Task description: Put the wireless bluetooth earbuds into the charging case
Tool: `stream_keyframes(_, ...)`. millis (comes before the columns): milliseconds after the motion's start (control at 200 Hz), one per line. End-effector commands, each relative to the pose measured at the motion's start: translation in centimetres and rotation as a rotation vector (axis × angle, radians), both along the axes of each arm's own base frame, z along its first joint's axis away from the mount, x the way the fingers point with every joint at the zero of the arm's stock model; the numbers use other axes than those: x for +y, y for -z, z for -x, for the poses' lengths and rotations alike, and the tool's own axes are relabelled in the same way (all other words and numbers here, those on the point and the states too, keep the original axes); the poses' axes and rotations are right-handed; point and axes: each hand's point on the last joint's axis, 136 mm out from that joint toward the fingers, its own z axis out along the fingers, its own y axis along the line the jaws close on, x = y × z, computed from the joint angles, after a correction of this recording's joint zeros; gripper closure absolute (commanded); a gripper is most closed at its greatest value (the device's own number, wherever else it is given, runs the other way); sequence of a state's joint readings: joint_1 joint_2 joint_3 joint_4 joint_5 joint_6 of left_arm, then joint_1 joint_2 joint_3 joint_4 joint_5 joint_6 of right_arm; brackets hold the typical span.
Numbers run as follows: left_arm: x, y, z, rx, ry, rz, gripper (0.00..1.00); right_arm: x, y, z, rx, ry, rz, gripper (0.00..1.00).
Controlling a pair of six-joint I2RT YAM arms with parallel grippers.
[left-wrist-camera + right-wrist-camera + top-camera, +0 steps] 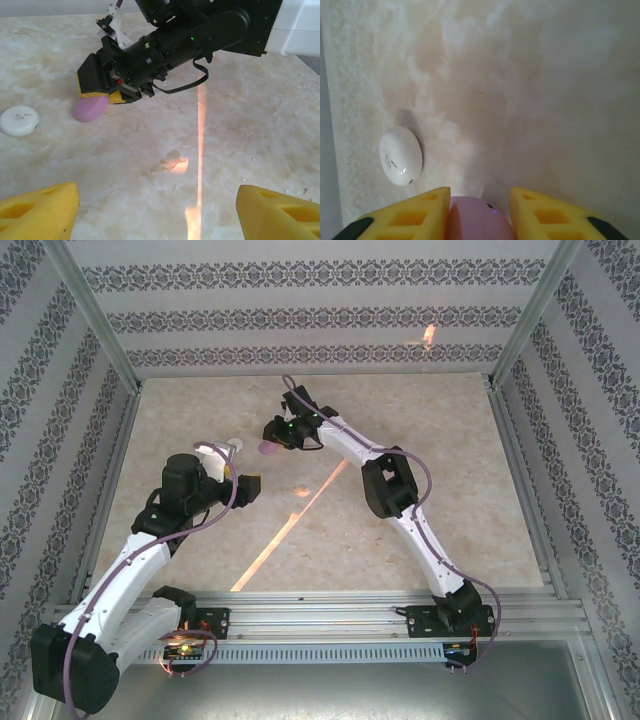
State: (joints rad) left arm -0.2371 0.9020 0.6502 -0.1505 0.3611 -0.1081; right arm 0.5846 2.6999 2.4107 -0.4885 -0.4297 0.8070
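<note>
The table [450, 440] is a flat slab with a pale beige, marble-like mottle and a matte finish. An orange streak of light [290, 530] crosses it diagonally. Wall panels [300, 320] with grey floral bands on white close the left, right and far sides, held in aluminium posts. A ribbed metal rail [330, 612] runs along the near edge.

The left arm [130, 570] and right arm [420, 530] have glossy white shells and black joints.

The left gripper [157, 205] hovers over bare table, its yellow foam-like fingers [40, 210] spread wide with nothing between them.

The right gripper [480, 200] is down at the far left of the table, its yellow fingers [415, 215] letting go of the charging case [90, 108], a smooth lilac-pink pebble resting on the surface.

A flat, glossy white round disc [20, 120] lies just left of the case, apart from it.
</note>
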Motion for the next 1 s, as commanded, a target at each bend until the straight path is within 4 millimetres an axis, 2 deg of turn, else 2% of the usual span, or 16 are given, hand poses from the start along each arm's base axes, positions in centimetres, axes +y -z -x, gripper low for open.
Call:
stream_keyframes(0, 0.8, 0.3, 0.1, 0.003, -0.015, -0.018, 0.19, -1.3, -0.3, 0.1, 0.002, -0.002, 0.062, 0.63)
stream_keyframes(135, 1.0, -0.2, -0.1, -0.004, -0.018, -0.022, 0.19, -2.5, -0.8, 0.4, 0.004, -0.006, 0.095, 0.55)
stream_keyframes(250, 1.4, -0.8, -0.1, -0.013, -0.025, -0.039, 0.19, -4.0, -2.9, 0.6, -0.023, 0.000, 0.122, 0.50)
stream_keyframes(405, 2.9, -1.7, -0.4, -0.010, -0.077, -0.087, 0.17, -6.9, -7.4, 1.0, -0.107, 0.015, 0.171, 0.48)
stream_keyframes(530, 5.2, -2.3, -1.6, -0.019, -0.158, -0.137, 0.13, -10.0, -11.6, 2.0, -0.226, 0.022, 0.231, 0.46)
stream_keyframes(609, 6.8, -2.3, -2.8, -0.019, -0.213, -0.148, 0.10, -12.8, -14.3, 2.7, -0.324, 0.049, 0.295, 0.45)
stream_keyframes(704, 8.8, -1.5, -4.5, -0.023, -0.284, -0.154, 0.04, -16.9, -16.1, 4.0, -0.422, 0.100, 0.367, 0.41)
stream_keyframes(719, 9.1, -1.3, -4.8, -0.023, -0.294, -0.155, 0.01, -17.7, -15.7, 4.3, -0.427, 0.109, 0.386, 0.39)
stream_keyframes(774, 10.1, -0.3, -5.7, -0.025, -0.333, -0.160, 0.00, -20.6, -16.4, 5.1, -0.477, 0.163, 0.424, 0.35)
stream_keyframes(824, 10.9, 0.9, -6.3, -0.024, -0.359, -0.157, 0.00, -23.0, -16.6, 5.9, -0.519, 0.204, 0.455, 0.16)
stream_keyframes(874, 11.6, 1.8, -7.1, -0.038, -0.385, -0.150, 0.00, -25.2, -16.7, 6.6, -0.571, 0.222, 0.489, 0.04)
stream_keyframes(999, 12.5, 3.8, -8.5, -0.096, -0.427, -0.125, 0.00, -30.3, -16.7, 8.7, -0.717, 0.260, 0.670, 0.02)
